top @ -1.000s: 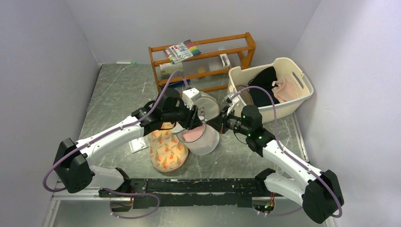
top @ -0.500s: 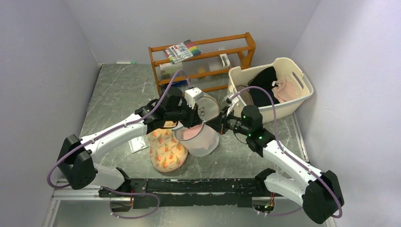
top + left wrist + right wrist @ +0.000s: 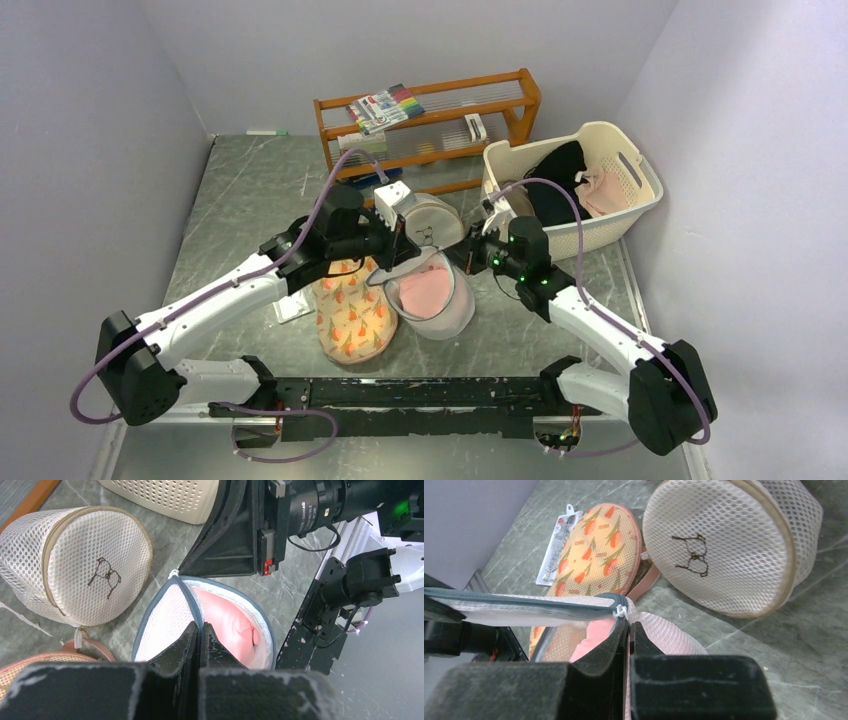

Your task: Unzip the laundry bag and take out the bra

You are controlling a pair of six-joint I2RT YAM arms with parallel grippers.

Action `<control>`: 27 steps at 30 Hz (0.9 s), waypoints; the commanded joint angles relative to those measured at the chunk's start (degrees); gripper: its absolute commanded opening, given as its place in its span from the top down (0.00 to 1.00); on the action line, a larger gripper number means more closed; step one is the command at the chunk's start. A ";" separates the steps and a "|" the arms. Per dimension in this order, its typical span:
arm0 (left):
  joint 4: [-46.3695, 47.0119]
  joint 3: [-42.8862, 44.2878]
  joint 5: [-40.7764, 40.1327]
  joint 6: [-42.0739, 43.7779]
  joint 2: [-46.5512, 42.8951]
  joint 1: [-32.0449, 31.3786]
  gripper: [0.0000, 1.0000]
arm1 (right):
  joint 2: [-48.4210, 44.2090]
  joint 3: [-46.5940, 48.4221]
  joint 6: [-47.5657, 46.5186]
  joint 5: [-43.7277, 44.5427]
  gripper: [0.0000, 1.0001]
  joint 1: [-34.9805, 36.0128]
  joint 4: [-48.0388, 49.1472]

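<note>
The laundry bag [image 3: 440, 318] is white mesh with a grey-blue zipper rim and sits between both grippers with its mouth open. A pink bra [image 3: 428, 290] shows inside it. My left gripper [image 3: 398, 250] is shut on the bag's rim; in the left wrist view the gripper [image 3: 200, 629] pinches the rim between the mesh flap [image 3: 160, 630] and the bra [image 3: 232, 622]. My right gripper [image 3: 462, 257] is shut on the same rim, farther along; in the right wrist view the gripper [image 3: 629, 626] holds it just below the white zipper pull [image 3: 620, 612], with the bra [image 3: 591, 639] to the left.
A round mesh bag with dark print [image 3: 432, 220] lies just behind the grippers. A peach floral pouch [image 3: 352, 312] lies to the left, with a flat packet [image 3: 290, 308] beside it. A cream basket [image 3: 625, 212] of clothes stands at the right, and a wooden rack [image 3: 430, 112] at the back.
The left gripper rose slightly, and the right gripper moved slightly down. The bag's mouth has spread wider and more of the pink bra shows.
</note>
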 commanded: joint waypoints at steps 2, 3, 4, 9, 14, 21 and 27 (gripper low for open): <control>1.83 -0.62 -0.88 0.45 -1.64 -0.51 0.93 | 1.28 -0.40 1.95 -1.27 1.00 -4.39 1.87; 1.46 -0.54 -1.17 0.41 -1.31 -0.52 0.93 | 1.10 -0.72 1.92 -2.36 1.00 -4.50 2.41; 1.08 -0.53 -1.50 0.33 -0.98 -0.51 0.93 | 0.78 -0.88 1.78 -3.32 1.00 -4.57 2.83; -0.22 -0.07 -2.66 -0.21 0.71 -0.52 0.77 | -1.99 -1.86 0.74 -8.32 1.00 -4.60 5.21; -0.98 1.03 -3.36 -1.16 2.30 -0.46 0.52 | -4.06 -2.11 0.04 -13.70 1.00 -4.58 7.12; 0.29 0.96 -1.50 -2.73 3.89 -0.51 0.38 | -4.97 -2.90 0.94 -18.32 1.00 -4.62 10.06; 0.75 1.29 -0.30 -2.99 4.96 -0.60 0.43 | -4.53 -3.41 1.92 -21.43 1.00 -4.50 12.59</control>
